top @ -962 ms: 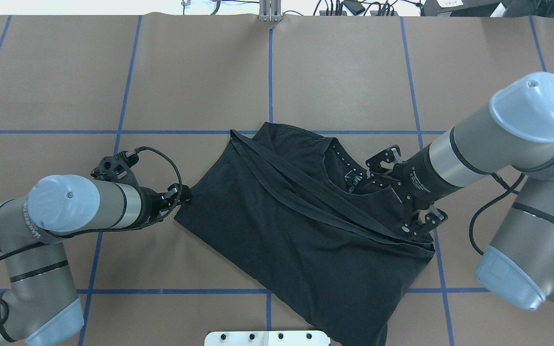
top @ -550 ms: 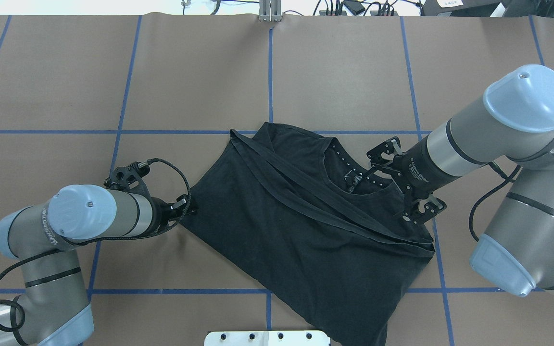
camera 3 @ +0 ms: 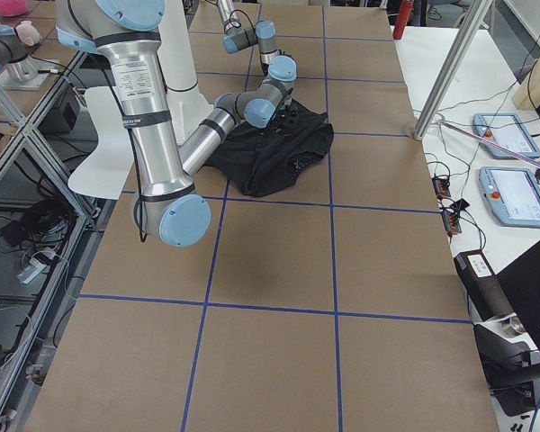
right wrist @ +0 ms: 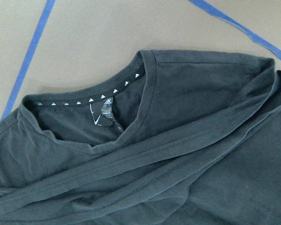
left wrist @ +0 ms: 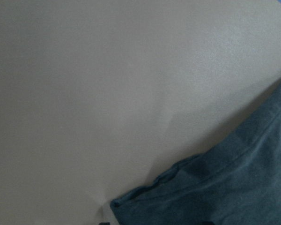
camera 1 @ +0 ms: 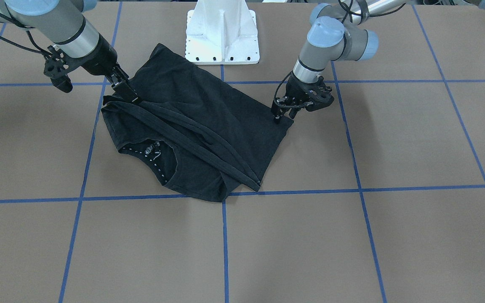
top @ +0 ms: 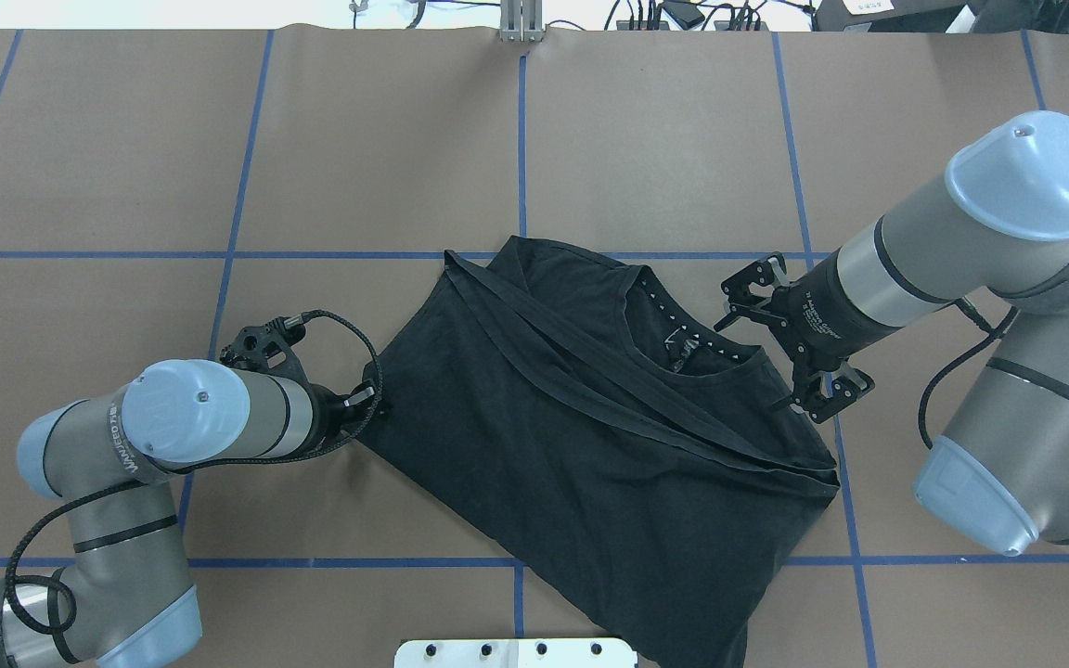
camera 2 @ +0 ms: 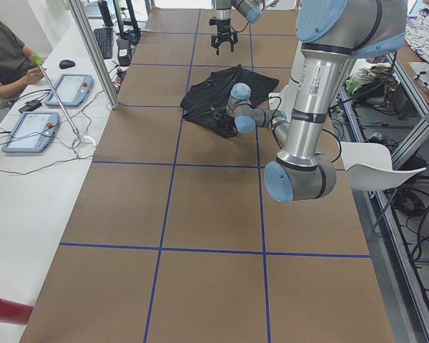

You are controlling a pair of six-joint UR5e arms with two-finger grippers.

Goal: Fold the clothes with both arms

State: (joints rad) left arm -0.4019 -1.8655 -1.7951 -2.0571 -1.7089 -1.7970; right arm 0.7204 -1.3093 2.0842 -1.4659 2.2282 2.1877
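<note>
The black T-shirt (top: 590, 445) lies partly folded on the brown table, a hem band running diagonally across it. Its collar (right wrist: 98, 101), with white triangles inside, faces the far right. My left gripper (top: 377, 402) is low at the shirt's left corner, its tips at the fabric edge (camera 1: 277, 118). The left wrist view shows only that corner (left wrist: 225, 187) flat on the table, with no fingers. My right gripper (top: 773, 360) stands over the shoulder edge beside the collar, clear of the cloth (camera 1: 133, 99). The left gripper's jaws are partly open, the right's wide open.
The white mounting pedestal (camera 1: 221, 38) stands at the table's near edge behind the shirt. Blue tape lines (top: 521, 139) grid the brown table. A person (camera 2: 7, 53) sits at a side bench with tablets (camera 3: 513, 193) and cables.
My left gripper has moved right and slightly toward the robot, onto the shirt's corner. My right gripper has moved toward the table's far side. The shirt has barely shifted.
</note>
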